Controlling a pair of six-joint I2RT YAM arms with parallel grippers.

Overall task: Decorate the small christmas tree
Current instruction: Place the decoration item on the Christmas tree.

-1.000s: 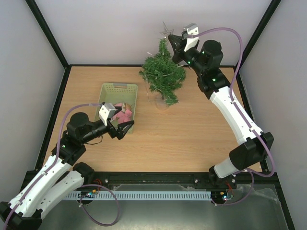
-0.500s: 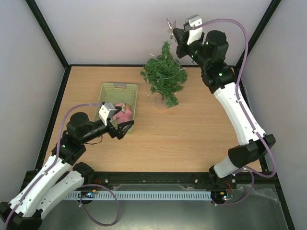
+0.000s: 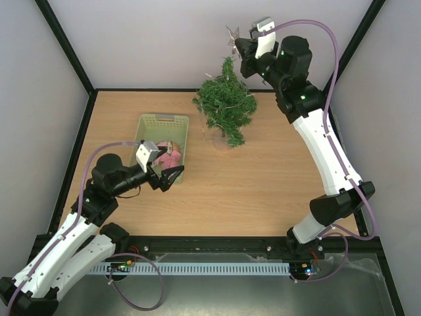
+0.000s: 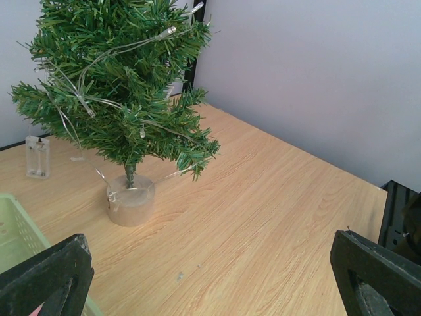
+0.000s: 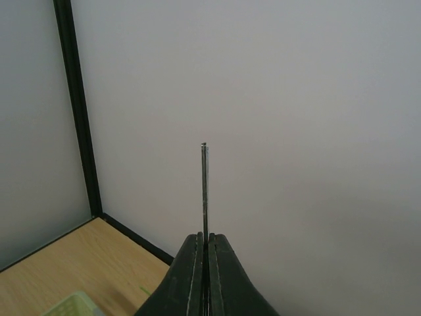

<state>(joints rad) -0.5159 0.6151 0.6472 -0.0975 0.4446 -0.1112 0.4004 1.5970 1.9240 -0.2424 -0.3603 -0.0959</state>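
Observation:
The small christmas tree (image 3: 225,102) stands at the back middle of the table on a round pale base (image 4: 130,199), with a wire of tiny lights wound through its branches (image 4: 115,79). My right gripper (image 3: 241,50) hovers above and just right of the tree top, shut on a thin silver star ornament (image 3: 231,38). The right wrist view shows this star (image 5: 204,191) edge-on, sticking up from the closed jaws of the right gripper (image 5: 205,241). My left gripper (image 3: 168,175) is open and empty by the near right corner of the basket; nothing lies between the fingers of the left gripper (image 4: 214,273).
A pale green basket (image 3: 162,122) left of the tree holds pink ornaments (image 3: 170,157). A small clear battery box (image 4: 37,157) lies on the table behind the tree. Walls close off the back and both sides.
My right arm has risen and swung slightly right, carrying the star from beside the tree top to above it. The left arm has not moved.

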